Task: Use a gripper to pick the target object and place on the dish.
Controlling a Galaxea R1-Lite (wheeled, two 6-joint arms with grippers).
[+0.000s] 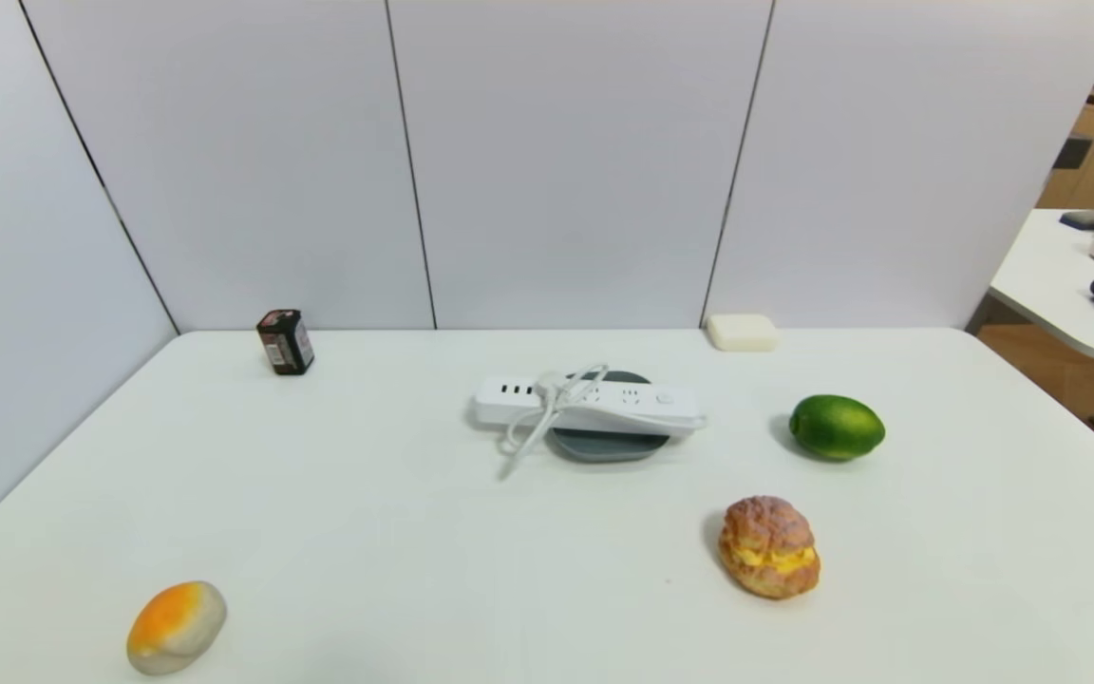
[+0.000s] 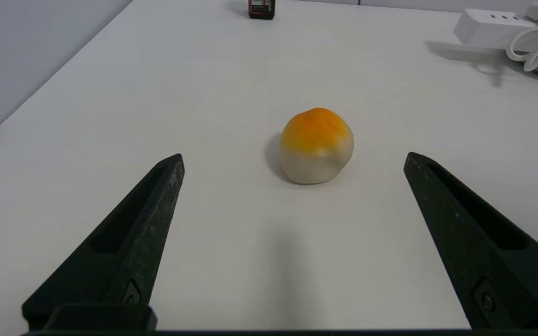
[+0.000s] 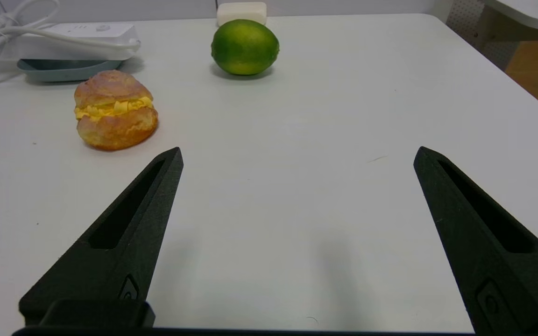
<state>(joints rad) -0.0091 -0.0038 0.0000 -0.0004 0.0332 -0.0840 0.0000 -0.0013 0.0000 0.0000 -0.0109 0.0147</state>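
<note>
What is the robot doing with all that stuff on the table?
Nothing is being held right now. The white power strip already lies across the small grey-blue dish, sticking out past both sides. The left gripper waits open, back near the orange-and-white ball. The right gripper waits open too, near the cream puff and the lime.

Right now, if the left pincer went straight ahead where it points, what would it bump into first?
Probably the orange-and-white ball: it sits on the table between the open left pincer tips, just ahead. It might pass over; height is unclear.
</note>
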